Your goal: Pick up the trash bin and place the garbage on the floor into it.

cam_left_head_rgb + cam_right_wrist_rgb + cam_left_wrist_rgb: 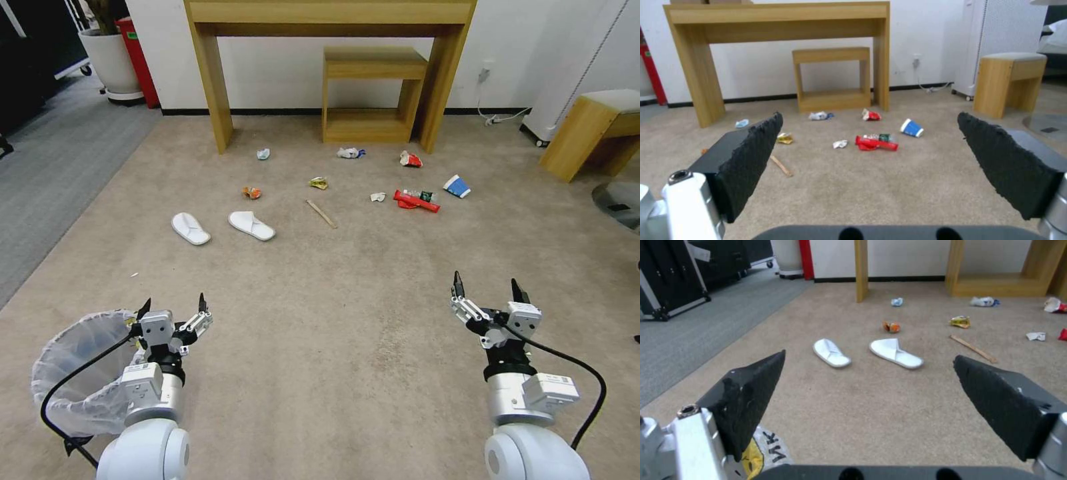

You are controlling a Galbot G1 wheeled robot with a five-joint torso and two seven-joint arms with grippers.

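1. The left hand is hovering wide open and empty just beside the trash bin on the floor.
2. The right hand is hanging wide open, empty, well apart from the bin.
3. The garbage is lying far beyond the bin.

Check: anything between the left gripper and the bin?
Nothing visible. The left gripper hangs open right beside the bin, at its rim on the robot's right. Bare floor lies ahead; the slippers and other litter sit farther off.

Bright, even indoor light, faint shadows; head view bows at its edges.
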